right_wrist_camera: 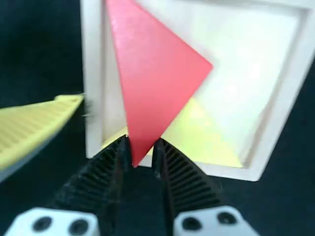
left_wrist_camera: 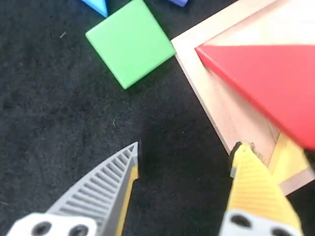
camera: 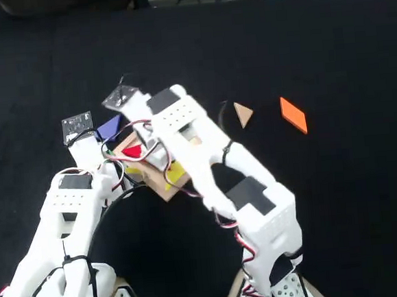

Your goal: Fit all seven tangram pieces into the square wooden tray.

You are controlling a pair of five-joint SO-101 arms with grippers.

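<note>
**A:** Tally on the tray?

**B:** One piece is seated for sure. The pale yellow triangle point(right_wrist_camera: 202, 137) lies flat on the floor of the square wooden tray point(right_wrist_camera: 275, 123). The large red triangle point(right_wrist_camera: 147, 83) is half home at best. It sits tilted, with one corner sticking out over the tray's wall.

**A:** Who has hold of it?

**B:** The right arm's jaws are pinching that overhanging corner. The left arm's jaws are spread wide with nothing between them, low over the black desk point(camera: 342, 48). The left arm's yellow fingertip point(left_wrist_camera: 241, 150) is right at the tray's outer rim, and I can't tell if it touches.

**A:** What's loose?

**B:** The green square point(left_wrist_camera: 130, 42) lies on the desk near the tray's corner, and a dark blue piece point(camera: 109, 128) is close by. The small tan triangle point(camera: 243, 113) and the orange parallelogram point(camera: 293, 115) lie well apart from the tray, on the far side of the right arm. I can't pick out the seventh with certainty.

**A:** Verdict?

**B:** It's early going, I'd say. The red triangle still has to drop flat against the yellow one, and about five pieces are still to come.
</note>
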